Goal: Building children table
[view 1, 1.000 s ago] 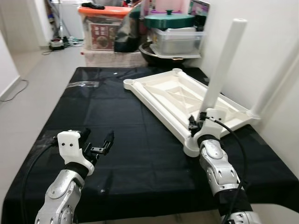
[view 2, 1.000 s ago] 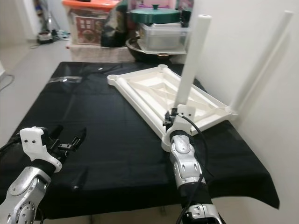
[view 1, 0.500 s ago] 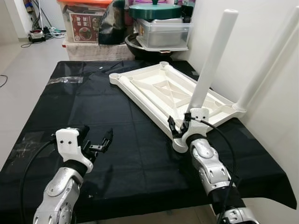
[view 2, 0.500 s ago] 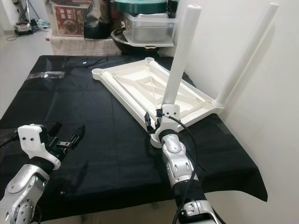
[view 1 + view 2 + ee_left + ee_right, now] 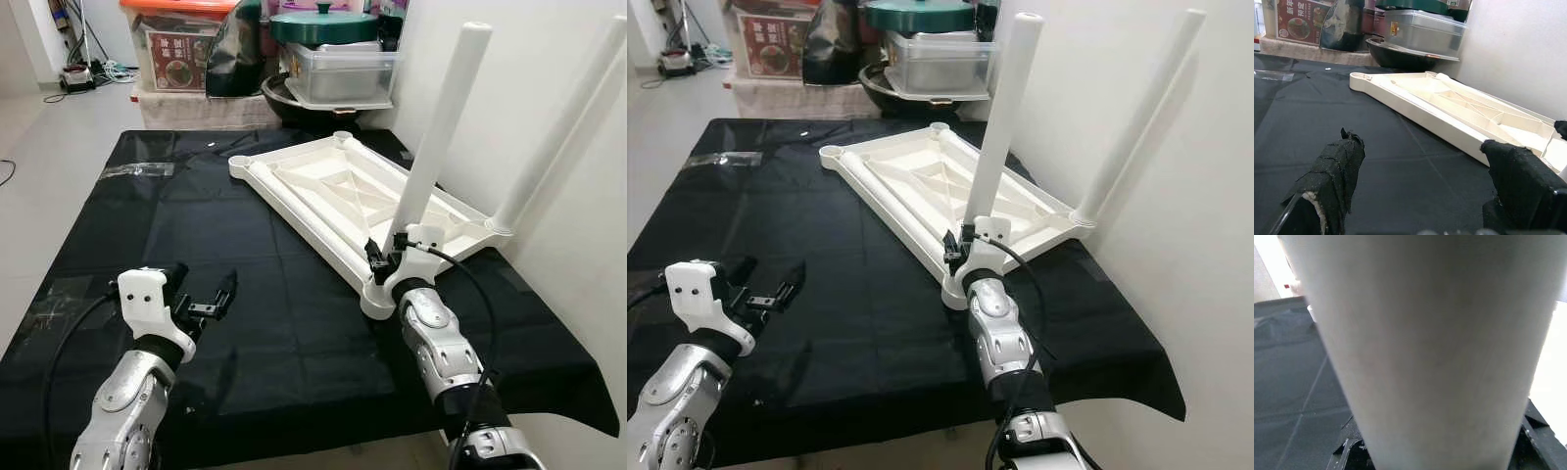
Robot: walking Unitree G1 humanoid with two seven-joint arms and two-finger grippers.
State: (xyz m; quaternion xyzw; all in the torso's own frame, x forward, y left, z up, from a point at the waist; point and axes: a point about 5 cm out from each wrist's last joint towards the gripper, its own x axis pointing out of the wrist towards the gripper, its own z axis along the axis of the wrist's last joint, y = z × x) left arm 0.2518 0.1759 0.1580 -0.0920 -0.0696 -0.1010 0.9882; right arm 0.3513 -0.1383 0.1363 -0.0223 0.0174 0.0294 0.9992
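A white plastic tabletop (image 5: 343, 191) is laid upside down on a black cloth (image 5: 127, 225), its ribbed underside facing up, and it is taken here as the landmark. It is set slantwise on the cloth, reaching from the far middle toward the near right edge. Two white legs are stood in its corner sockets: one leg (image 5: 436, 122) rises from the nearest corner, and a second leg (image 5: 558, 117) rises from the right-hand corner, close against a pale wall (image 5: 509, 59). The two far corner sockets are seen with nothing in them. The right gripper (image 5: 384, 259) is held at the foot of the nearest leg, just above the socket; its black fingers appear to be pinched on that leg, though the contact is partly hidden by the wrist. In the right wrist view the leg (image 5: 1425, 347) is seen very close, blurred and pale, with the black cloth behind it. The left gripper (image 5: 208, 299) is held above the cloth, well apart from the tabletop and to its near left, with its fingers spread and nothing between them. In the left wrist view the two fingertips (image 5: 1334, 171) are seen wide apart, with the tabletop (image 5: 1449, 105) lying beyond them. Behind the tabletop's far end, a lidded grey tub (image 5: 338, 73) and a green pot (image 5: 323, 24) are stacked.
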